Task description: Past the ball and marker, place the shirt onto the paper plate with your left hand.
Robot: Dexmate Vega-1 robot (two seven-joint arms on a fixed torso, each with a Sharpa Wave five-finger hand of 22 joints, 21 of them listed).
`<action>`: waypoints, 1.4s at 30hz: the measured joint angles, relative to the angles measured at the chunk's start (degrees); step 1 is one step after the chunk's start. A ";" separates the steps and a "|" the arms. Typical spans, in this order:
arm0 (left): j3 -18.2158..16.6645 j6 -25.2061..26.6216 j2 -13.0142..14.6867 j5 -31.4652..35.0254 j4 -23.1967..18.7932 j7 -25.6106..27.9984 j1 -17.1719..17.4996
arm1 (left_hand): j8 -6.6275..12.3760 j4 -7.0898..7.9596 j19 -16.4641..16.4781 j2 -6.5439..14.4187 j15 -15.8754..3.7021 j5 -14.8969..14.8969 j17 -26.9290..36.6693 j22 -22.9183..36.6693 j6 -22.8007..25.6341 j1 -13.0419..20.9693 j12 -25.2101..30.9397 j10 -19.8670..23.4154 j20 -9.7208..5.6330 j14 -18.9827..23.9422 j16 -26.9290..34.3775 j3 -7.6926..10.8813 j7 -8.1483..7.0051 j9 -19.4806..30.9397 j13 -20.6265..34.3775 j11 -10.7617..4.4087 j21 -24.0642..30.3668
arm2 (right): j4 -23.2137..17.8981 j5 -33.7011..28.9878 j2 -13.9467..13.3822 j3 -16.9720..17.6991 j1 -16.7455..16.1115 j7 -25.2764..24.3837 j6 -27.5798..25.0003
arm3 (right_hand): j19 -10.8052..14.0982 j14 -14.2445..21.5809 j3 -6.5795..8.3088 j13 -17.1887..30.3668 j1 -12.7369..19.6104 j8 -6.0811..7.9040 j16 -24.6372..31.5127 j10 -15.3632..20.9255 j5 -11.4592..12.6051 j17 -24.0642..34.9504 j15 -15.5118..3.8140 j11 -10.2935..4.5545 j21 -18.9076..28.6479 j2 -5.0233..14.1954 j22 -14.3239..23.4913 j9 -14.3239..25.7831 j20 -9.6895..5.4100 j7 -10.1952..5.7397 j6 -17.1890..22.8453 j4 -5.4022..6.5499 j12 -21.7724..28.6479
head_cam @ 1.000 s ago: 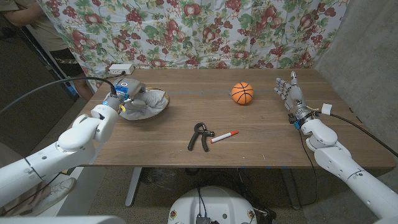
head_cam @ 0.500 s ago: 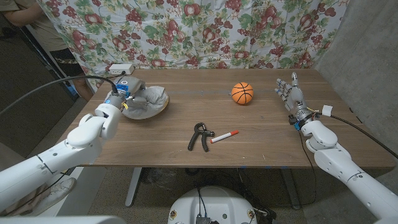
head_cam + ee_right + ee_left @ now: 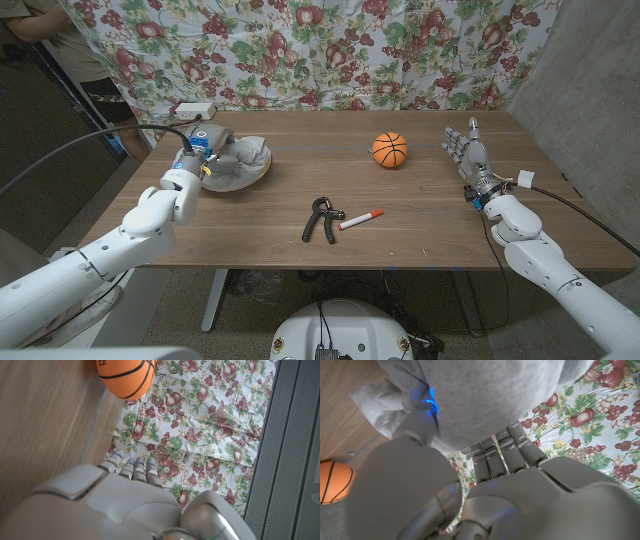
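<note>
**Desk:** What moved in the last second at the wooden table (image 3: 430, 225)?

**Photographer:** Only the white left arm and its load. Over that second the robot's left hand (image 3: 196, 152) slid a little further from the robot along the table's left side, and the crumpled grey shirt (image 3: 240, 160) went with it, bunching higher over the shallow tan paper plate (image 3: 266, 168) instead of sagging off the plate's near-left rim as before.

**Desk:** Was the hand gripping?

**Photographer:** Yes. The left wrist view showed grey cloth (image 3: 485, 395) draped over the fingers (image 3: 495, 457), which were curled into the fabric, so I judged the shirt held, not yet released.

**Desk:** And the task?

**Photographer:** Nearly done, by my reading. The shirt lay largely on the plate, well to the left of the orange basketball (image 3: 390, 150) and the red-capped white marker (image 3: 361, 218). What remained was letting go and drawing the hand clear.

**Desk:** Anything else different?

**Photographer:** No. The ball, the marker and the black hand-grip exerciser (image 3: 319, 219) beside it sat where they had a second earlier. The right hand (image 3: 467, 153) stayed upright near the table's right edge, fingers extended and holding nothing.
</note>
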 measured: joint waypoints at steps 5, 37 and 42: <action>0.52 0.85 -0.27 -0.54 0.27 0.04 -0.40 | 0.27 -0.09 -0.01 0.00 -0.10 -0.01 0.30 -0.26 0.00 0.00 0.13 0.09 0.01 0.50 -0.07 0.09 0.00 0.00 -0.02 0.09 0.44 | 0.36 0.00 0.13 -0.14 0.20 0.18 0.00 | 0.00 0.00 0.00 0.00 0.00 0.00 0.00 0.32 0.00 0.00 0.00 -0.32 0.00 0.00 0.00 0.00 0.00 0.00 0.00 0.00 0.00; 3.87 1.99 0.73 -2.20 3.29 -2.37 -5.86 | 0.39 -0.24 -0.01 0.18 -0.11 0.01 1.85 -1.85 0.38 -0.18 0.41 1.01 0.03 0.49 0.24 0.25 0.38 0.00 -0.16 1.00 1.71 | 1.69 0.28 0.25 -0.57 1.17 0.77 -0.60 | 0.00 0.00 0.00 0.14 0.00 0.00 0.00 0.31 0.00 0.00 0.00 -0.31 0.00 0.00 0.00 0.00 0.00 0.11 0.10 0.00 0.00; 4.13 1.80 0.75 -2.62 4.11 -2.41 -6.59 | 0.45 -0.24 -0.01 0.18 -0.11 0.01 2.05 -2.12 0.39 -0.18 0.41 1.01 0.03 0.49 0.55 0.25 0.39 0.00 -0.15 1.00 2.16 | 1.69 0.28 0.25 -0.57 1.20 0.77 -0.61 | 0.00 0.00 0.00 0.14 0.00 0.00 0.00 0.31 0.00 0.00 0.00 -0.32 0.00 0.00 0.00 0.00 0.00 0.11 0.10 0.00 0.00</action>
